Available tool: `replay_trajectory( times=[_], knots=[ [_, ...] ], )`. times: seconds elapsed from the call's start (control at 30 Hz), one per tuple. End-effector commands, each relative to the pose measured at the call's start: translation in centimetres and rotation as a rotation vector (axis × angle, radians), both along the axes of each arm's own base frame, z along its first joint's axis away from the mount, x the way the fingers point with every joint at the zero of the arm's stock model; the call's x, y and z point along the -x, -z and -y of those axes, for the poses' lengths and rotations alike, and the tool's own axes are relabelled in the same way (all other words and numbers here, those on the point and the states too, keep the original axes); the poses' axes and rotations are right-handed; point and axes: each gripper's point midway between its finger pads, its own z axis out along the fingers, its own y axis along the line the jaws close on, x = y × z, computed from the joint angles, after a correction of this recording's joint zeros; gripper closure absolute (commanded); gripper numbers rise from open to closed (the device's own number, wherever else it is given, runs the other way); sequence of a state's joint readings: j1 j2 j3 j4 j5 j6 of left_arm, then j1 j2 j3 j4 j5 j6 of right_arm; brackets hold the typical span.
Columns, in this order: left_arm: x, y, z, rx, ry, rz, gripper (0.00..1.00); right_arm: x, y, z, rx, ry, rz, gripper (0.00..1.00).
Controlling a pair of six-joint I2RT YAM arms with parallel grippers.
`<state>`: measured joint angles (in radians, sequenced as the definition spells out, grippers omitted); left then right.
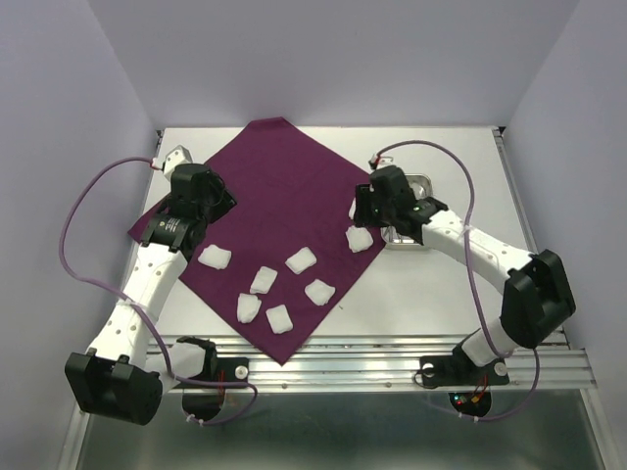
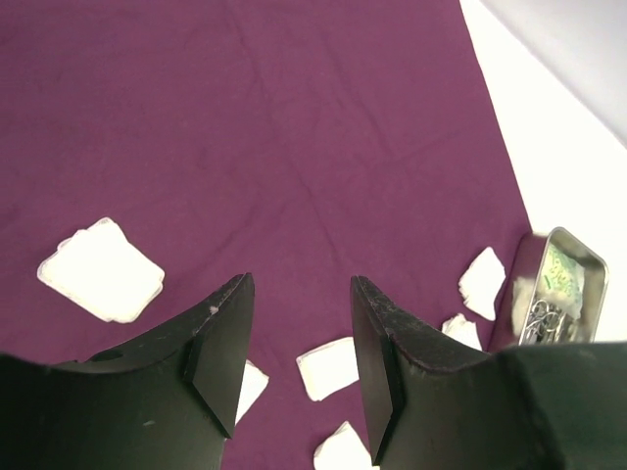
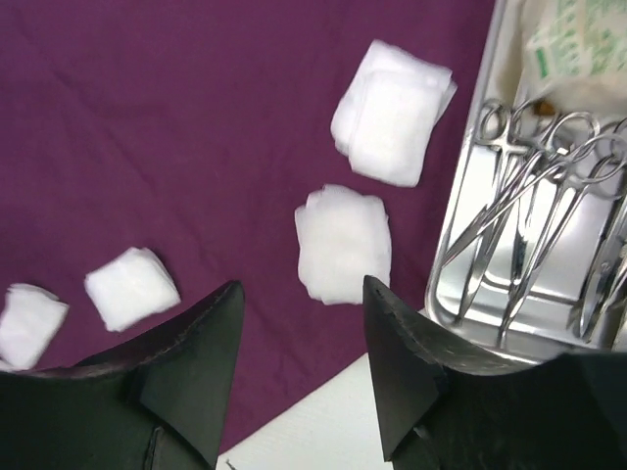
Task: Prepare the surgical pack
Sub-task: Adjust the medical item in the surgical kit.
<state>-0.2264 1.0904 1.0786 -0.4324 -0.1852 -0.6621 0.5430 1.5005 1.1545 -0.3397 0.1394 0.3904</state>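
Cloth of deep maroon, the surgical pack (image 1: 284,191), lies spread flat like a diamond across the white table (image 1: 431,294), its far corner toward the back wall and its near corner at the table's front edge. White gauze pads (image 1: 301,259) are scattered over its near half, most of them apart from one another, with two more close to its right corner. The left gripper (image 2: 299,289) hangs above the cloth's left side, its jaws apart with nothing between them. The right gripper (image 3: 302,294) hovers over the right corner, its jaws likewise parted and empty, with one gauze pad (image 3: 343,243) lying on the cloth below the gap. Just beside that pad, at the cloth's right edge, sits a small steel tray (image 1: 426,182) holding several ring-handled surgical instruments (image 3: 529,196) and a packet with green print (image 3: 568,39).
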Motion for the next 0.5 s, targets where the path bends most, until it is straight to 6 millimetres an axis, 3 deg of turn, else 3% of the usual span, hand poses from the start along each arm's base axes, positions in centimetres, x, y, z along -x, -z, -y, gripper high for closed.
replay_trajectory(
  times=[0.0, 0.17, 0.47],
  knots=[
    [0.2, 0.0, -0.6, -0.03, -0.003, 0.006, 0.45, 1.6, 3.2, -0.1, 0.235, 0.022, -0.037, 0.44],
    [0.3, 0.1, -0.6, -0.025, -0.003, 0.004, 0.45, 1.8, 6.8, -1.4, 0.461, -0.003, -0.056, 0.48],
    [0.8, 0.8, -1.0, -0.024, -0.01, -0.015, 0.45, 1.5, 9.7, -3.3, 0.566, -0.07, -0.059, 0.5]
  ],
)
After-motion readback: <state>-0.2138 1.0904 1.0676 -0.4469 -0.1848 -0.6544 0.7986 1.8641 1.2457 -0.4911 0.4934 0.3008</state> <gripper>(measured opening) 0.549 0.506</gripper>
